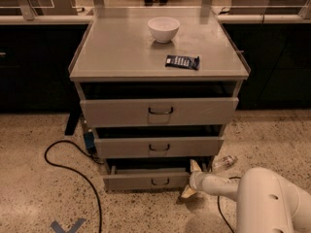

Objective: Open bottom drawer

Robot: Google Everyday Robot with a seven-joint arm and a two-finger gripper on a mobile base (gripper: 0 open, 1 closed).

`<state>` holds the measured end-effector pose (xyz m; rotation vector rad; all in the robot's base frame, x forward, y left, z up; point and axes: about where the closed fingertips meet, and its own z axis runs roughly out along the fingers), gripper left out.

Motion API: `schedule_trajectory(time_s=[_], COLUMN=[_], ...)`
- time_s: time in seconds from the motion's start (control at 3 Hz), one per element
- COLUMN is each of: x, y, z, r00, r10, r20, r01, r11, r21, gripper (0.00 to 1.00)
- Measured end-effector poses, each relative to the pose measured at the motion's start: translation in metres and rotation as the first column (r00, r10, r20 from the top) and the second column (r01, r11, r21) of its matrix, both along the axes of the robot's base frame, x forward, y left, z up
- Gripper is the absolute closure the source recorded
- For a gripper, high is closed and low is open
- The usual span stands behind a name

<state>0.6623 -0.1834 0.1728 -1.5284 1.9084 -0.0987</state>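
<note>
The white gripper (pixel 191 179) sits at the right end of the short grey metal bottom drawer (pixel 141 181). Its fingers (pixel 195 166) are spread apart.

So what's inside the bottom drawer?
Only a dark strip shows inside the bottom drawer; the middle drawer covers the rest. The hand is at its right front corner.

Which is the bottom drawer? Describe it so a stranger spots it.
Find the grey cabinet topped by a white bowl. Its bottom drawer, nearest the floor, has the shortest front of three; the gripper sits at its right end.
</note>
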Motion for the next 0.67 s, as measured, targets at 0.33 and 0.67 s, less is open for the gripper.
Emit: schedule_trajectory(time_s=[0.33,0.67], x=[0.0000,0.0000], y=[0.0000,0.0000], z=[0.0000,0.0000], r00=[1.0000,1.0000], r10=[0.000,0.000], r20=[0.000,0.000], r01=[0.000,0.000], r11=[1.000,1.000], r21=[0.000,0.000], gripper=[0.00,0.18])
